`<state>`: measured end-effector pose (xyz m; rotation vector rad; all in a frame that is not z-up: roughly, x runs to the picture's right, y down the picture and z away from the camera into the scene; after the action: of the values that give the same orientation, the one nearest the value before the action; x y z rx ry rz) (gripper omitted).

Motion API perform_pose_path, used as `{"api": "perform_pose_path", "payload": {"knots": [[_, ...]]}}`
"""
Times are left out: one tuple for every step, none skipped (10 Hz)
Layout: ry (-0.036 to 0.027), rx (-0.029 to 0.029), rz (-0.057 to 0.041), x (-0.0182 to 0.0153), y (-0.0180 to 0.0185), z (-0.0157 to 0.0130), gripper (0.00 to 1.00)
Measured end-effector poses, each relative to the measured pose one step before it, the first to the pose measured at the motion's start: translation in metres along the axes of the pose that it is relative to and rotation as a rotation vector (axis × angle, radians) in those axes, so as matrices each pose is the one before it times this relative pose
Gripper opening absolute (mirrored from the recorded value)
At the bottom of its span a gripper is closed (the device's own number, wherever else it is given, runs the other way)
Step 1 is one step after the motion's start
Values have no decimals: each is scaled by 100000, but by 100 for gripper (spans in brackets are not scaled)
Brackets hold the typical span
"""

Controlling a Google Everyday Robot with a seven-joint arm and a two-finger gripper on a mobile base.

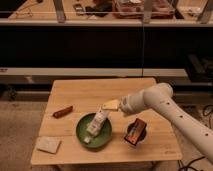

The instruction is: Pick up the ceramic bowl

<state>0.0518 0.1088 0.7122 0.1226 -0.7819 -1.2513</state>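
The ceramic bowl (83, 133) sat near the front edge of the wooden table (100, 90), slightly left of centre, with a white bottle (95, 123) lying on its side inside it. The gripper (109, 106) hovered well above the bowl's far-right rim. Its jaws were spread and held nothing, probably so that one finger could drop inside the rim and one outside. The arm (165, 102) reached in from the right, likely to avoid the dark-and-orange box (135, 132) beside the bowl. A red sausage-like item (63, 111) and a pale sponge (48, 144) lay to the left, well apart from the approach.
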Motion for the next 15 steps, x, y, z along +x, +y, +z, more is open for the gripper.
{"api": "perform_pose_path", "payload": {"knots": [[-2345,-685,-775,-532,306,406,80],[-2754,-262,-202,-590,299,755,80],[-1713,-271,-324,-340,126,626,80],[-1701,-830,-835,-272,104,901,80],[-1755,-1778,-876,-185,356,1369,77],[-665,-1214,234,-20,369,806,70],[-372,-1432,787,70,578,874,60],[-224,-1243,592,77,417,673,51],[246,-1224,1091,165,587,608,47],[382,-653,771,136,365,224,47],[501,-1200,796,155,476,250,47],[725,-2103,503,188,528,171,47],[270,-1230,279,25,309,137,47],[32,-1133,87,-82,263,226,47],[-272,-547,60,-207,171,392,47]]}}
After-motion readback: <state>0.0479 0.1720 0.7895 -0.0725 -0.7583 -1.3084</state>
